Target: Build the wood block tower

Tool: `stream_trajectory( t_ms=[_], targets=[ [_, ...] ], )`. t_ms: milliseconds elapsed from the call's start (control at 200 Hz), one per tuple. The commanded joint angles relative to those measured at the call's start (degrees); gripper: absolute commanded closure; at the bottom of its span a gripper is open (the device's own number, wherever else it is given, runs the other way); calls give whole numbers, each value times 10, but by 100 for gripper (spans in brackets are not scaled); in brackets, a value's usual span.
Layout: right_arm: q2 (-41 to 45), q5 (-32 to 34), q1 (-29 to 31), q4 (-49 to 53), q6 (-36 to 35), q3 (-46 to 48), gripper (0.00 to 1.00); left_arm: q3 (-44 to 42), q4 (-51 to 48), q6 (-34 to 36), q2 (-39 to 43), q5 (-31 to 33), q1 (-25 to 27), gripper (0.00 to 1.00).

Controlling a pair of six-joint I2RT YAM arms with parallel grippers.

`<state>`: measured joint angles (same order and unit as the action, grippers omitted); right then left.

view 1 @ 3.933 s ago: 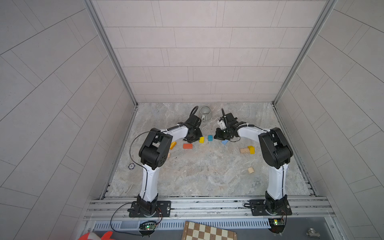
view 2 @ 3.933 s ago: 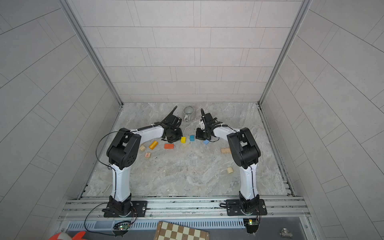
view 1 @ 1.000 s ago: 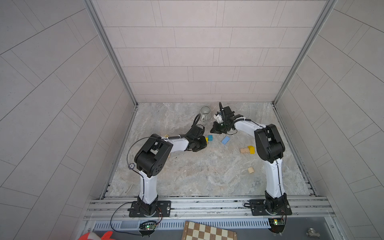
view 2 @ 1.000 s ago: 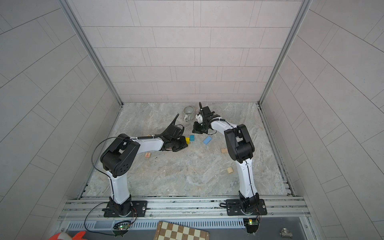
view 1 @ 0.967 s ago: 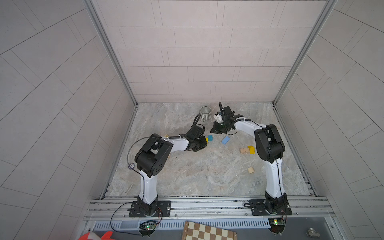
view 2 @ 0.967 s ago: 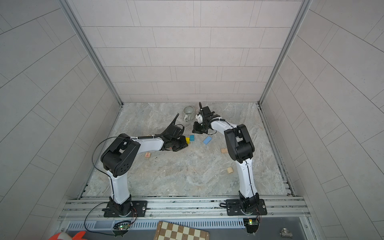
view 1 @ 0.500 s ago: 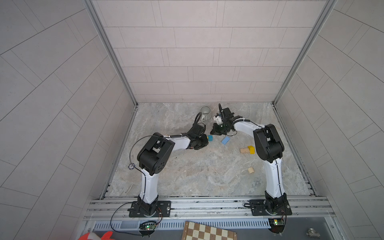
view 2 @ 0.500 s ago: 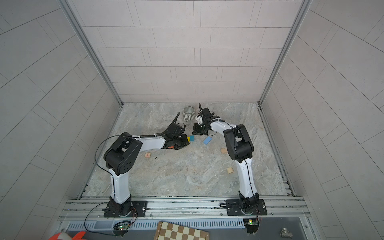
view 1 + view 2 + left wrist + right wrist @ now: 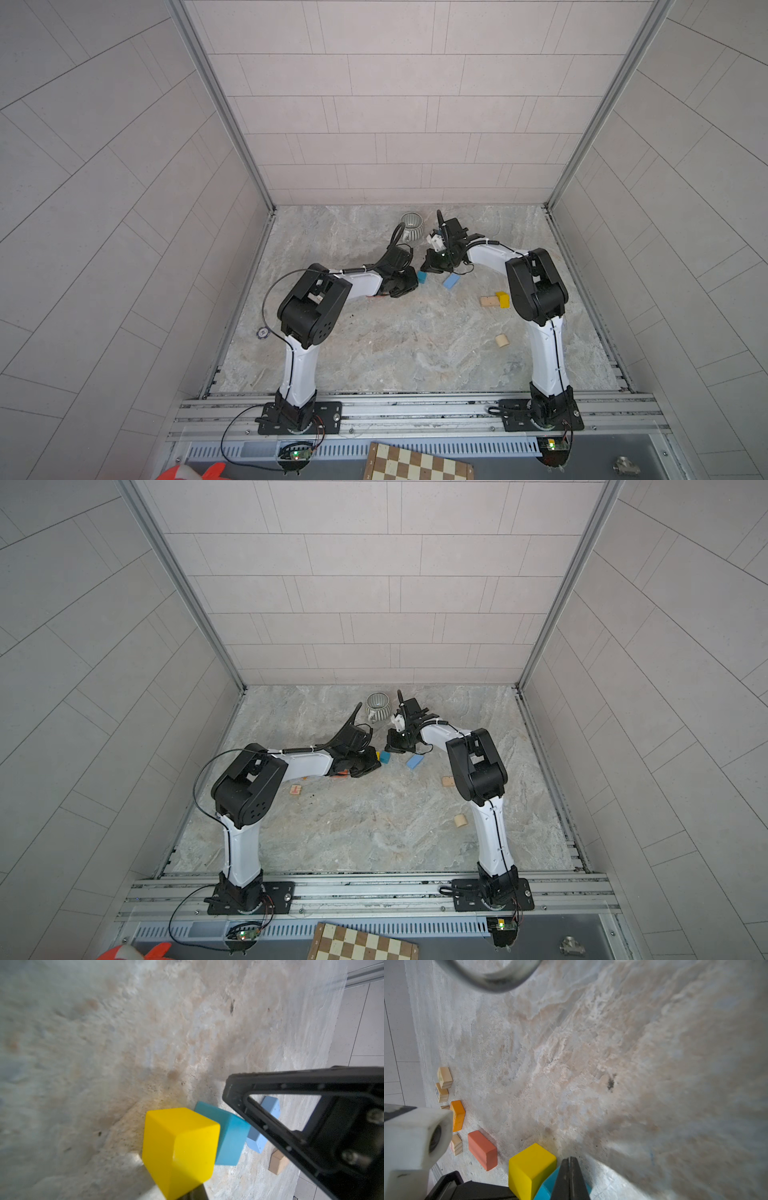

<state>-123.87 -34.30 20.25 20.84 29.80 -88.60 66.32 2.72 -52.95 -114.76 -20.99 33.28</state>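
Observation:
A yellow cube [image 9: 180,1147] and a teal block [image 9: 228,1136] stand side by side on the stone floor, touching; a top view shows them at the middle back [image 9: 377,755] [image 9: 385,757]. My left gripper [image 9: 409,279] lies low against the yellow cube and is shut, its tips [image 9: 195,1193] barely showing. Shut and empty, my right gripper [image 9: 570,1169] hangs over the teal block [image 9: 548,1186]. No blocks are stacked.
A light blue brick [image 9: 451,281] lies right of the pair, then a plain block [image 9: 488,301], a yellow block [image 9: 503,299] and a wooden cylinder [image 9: 502,340]. An orange-red brick [image 9: 482,1150], an orange block [image 9: 457,1114] and lettered blocks [image 9: 444,1077] lie by the left arm. A grey mug [image 9: 411,226] stands behind.
The left arm's elbow has swung up and its gripper has edged toward the teal block beside the yellow cube. The right gripper has dipped slightly toward the teal block. Both stay shut.

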Motion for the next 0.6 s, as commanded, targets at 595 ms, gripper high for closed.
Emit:
stream_trajectory(
  t_ms=[595],
  targets=[
    [77,18,-46,-20,12,64,94,-24,-108,81,125,43,-16,88]
  ],
)
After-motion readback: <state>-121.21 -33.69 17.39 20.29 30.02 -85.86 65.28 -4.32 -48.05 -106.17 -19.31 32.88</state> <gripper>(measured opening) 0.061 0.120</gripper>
